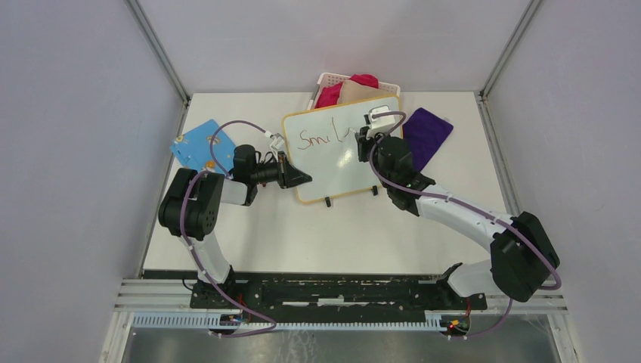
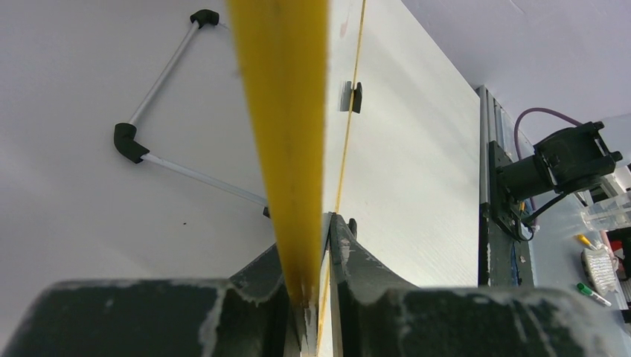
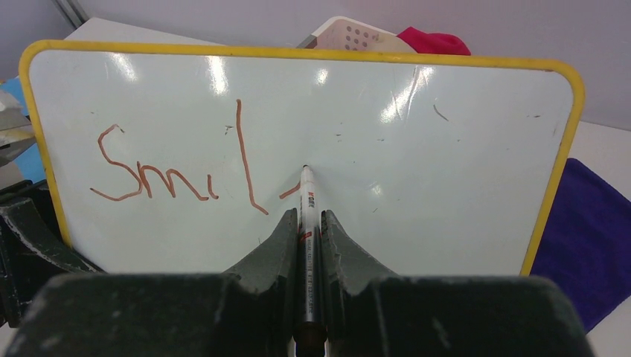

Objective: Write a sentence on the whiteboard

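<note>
The whiteboard [image 1: 332, 162], white with a yellow rim, stands tilted on the table; it fills the right wrist view [image 3: 417, 186]. Red handwriting [image 3: 175, 167] reads "Smil" with a short stroke begun after it; it shows in the top view too [image 1: 317, 138]. My right gripper [image 3: 309, 217] is shut on a white marker [image 3: 307, 204] whose tip touches the board. In the top view the right gripper [image 1: 368, 138] is over the board's upper right part. My left gripper [image 1: 302, 179] is shut on the board's left edge; the yellow rim [image 2: 286, 134] runs between its fingers [image 2: 309, 275].
A white basket [image 1: 355, 85] with red and beige cloths stands behind the board. A purple cloth [image 1: 425, 134] lies to its right. A blue cloth with orange patterns lies at the left by the left arm. The board's black feet [image 1: 328, 202] rest on the table.
</note>
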`<state>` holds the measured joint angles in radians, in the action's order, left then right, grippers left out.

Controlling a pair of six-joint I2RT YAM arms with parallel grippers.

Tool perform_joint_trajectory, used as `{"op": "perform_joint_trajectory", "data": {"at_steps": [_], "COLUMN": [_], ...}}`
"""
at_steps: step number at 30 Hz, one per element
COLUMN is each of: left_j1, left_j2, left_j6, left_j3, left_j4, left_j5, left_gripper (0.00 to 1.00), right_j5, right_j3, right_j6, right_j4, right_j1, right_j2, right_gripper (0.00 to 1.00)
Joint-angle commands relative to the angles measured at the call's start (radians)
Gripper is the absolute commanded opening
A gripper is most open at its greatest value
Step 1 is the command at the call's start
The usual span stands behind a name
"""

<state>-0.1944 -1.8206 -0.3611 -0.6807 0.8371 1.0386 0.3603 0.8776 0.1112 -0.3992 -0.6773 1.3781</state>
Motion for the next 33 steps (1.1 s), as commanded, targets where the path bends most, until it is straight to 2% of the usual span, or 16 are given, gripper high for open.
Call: {"op": "perform_joint_trajectory", "data": {"at_steps": [1,14,25,33], "left_j1": [-0.018,-0.019,-0.02,-0.023], "left_j2": [-0.009,-0.012,-0.014,-0.008], "left_j6": [0.082,0.086,0.09,0.096], "left_j3": [-0.003,-0.008,-0.008,-0.008], "left_j4": [-0.115,-0.124,-0.131,-0.141], "left_j5": [-0.072,-0.073,-0.074,-0.078], "left_gripper": [0.02,0.02,0.02,0.02], "right_j5": [0.003,-0.082,-0.083,-0.03], "right_j3": [0.052,0.037,-0.055,-0.092], "right_j6": [0.001,0.023,0.044,0.038], "right_j4": [-0.026,-0.029,-0.033,-0.021], "right_j1": [0.008,0.006,0.005,0.006], "right_j2": [0.015,0.028,-0.012,-0.043], "right_gripper": [0.0,0.0,0.0,0.0]}}
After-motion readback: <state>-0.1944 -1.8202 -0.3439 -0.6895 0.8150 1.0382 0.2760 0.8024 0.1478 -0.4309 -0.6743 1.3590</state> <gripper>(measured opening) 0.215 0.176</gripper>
